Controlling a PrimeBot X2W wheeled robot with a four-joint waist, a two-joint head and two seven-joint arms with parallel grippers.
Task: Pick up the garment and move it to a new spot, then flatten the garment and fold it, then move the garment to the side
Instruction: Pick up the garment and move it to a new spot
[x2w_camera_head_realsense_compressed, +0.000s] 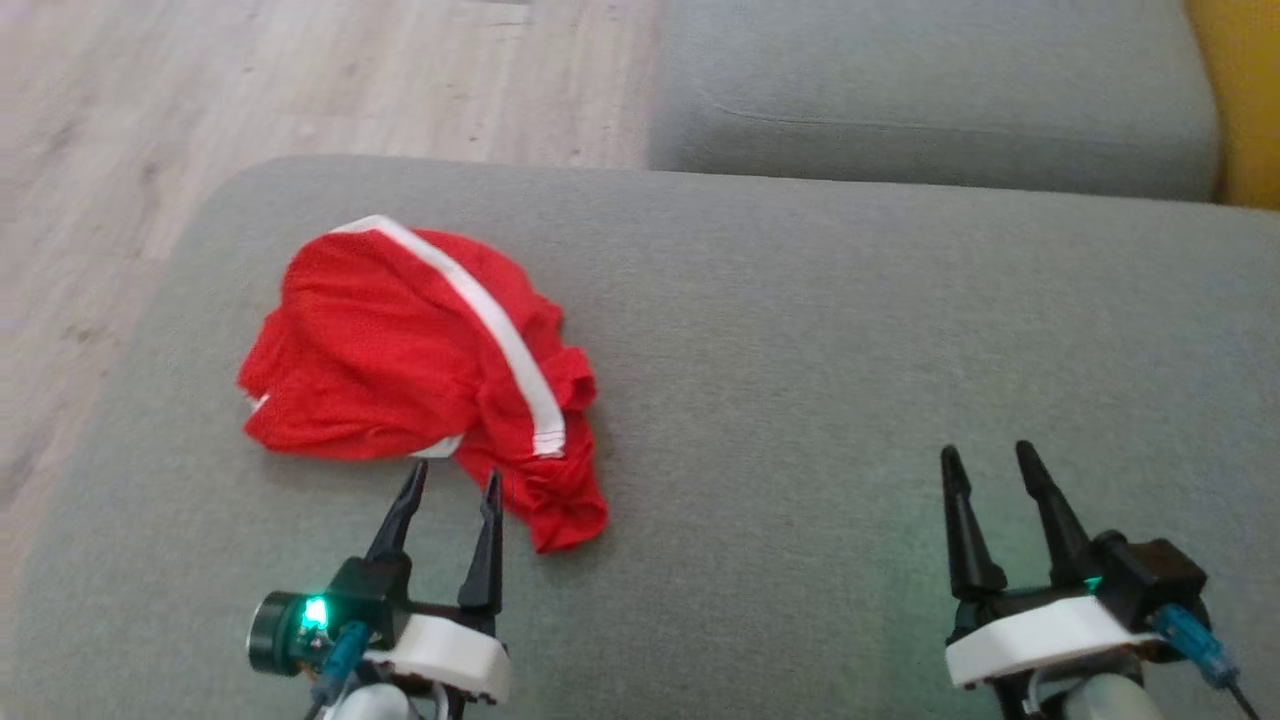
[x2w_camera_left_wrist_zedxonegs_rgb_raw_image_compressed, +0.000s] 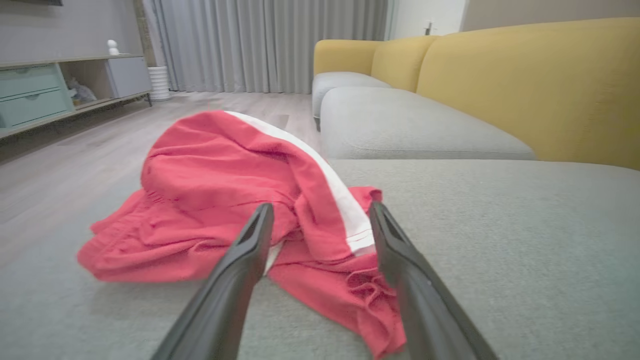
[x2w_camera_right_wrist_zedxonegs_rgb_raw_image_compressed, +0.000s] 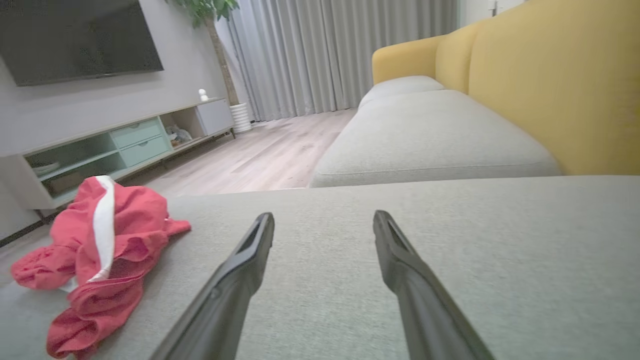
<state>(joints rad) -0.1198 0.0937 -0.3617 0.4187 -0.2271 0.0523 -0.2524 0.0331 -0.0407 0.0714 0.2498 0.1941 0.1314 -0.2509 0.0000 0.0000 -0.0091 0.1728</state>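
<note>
Pale wooden floor (x2w_camera_head_realsense_compressed: 100, 200) runs off to the left of the garment (x2w_camera_head_realsense_compressed: 400, 350). The garment itself is a red mesh piece, crumpled in a loose heap, with a white stripe (x2w_camera_head_realsense_compressed: 490, 320) running across its top from the far side to the near side. Under the garment is a broad grey cushion (x2w_camera_head_realsense_compressed: 800, 350), and the heap lies on the cushion's left part.

At the garment's near edge hangs the left gripper (x2w_camera_head_realsense_compressed: 452, 482), its two dark fingers (x2w_camera_head_realsense_compressed: 398, 520) spread apart and holding nothing. From the left wrist view the tips frame the garment's near folds (x2w_camera_left_wrist_zedxonegs_rgb_raw_image_compressed: 320, 235); whether they touch the cloth I cannot tell.

Well to the right of the garment, over bare cushion, is the right gripper (x2w_camera_head_realsense_compressed: 985, 452), its fingers (x2w_camera_head_realsense_compressed: 1055, 520) likewise parted and empty.

Beyond the garment and to its right lies a second grey seat cushion (x2w_camera_head_realsense_compressed: 930, 100). Farther right again is a yellow backrest (x2w_camera_head_realsense_compressed: 1240, 100).
</note>
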